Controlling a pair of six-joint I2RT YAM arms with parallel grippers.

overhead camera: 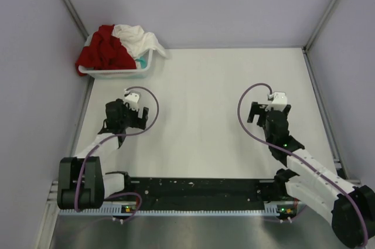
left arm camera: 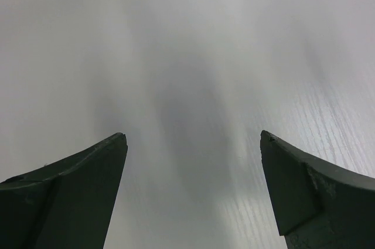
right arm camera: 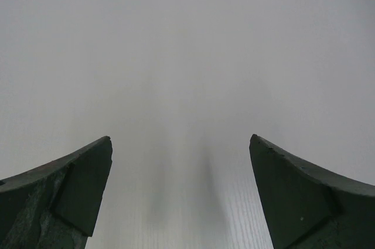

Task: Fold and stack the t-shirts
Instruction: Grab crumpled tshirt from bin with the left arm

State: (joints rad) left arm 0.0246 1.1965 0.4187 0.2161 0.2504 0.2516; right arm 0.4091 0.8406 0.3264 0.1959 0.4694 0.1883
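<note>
So: both sets of jaws wide open, empty, over the counter (overhead camera: 205, 91). Red t-shirt (overhead camera: 99, 54) and white t-shirt (overhead camera: 137, 38) lie bunched together in the basket (overhead camera: 117, 74), far-left corner. Risk: one grab probably lifts both tangled shirts, or drags the basket.

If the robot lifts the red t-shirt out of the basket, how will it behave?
Probably floppy: the red t-shirt lies crumpled and droops over the rim of the basket. It may drag the white t-shirt, bunched against it. The small basket might shift or tip when the cloth is pulled.
</note>
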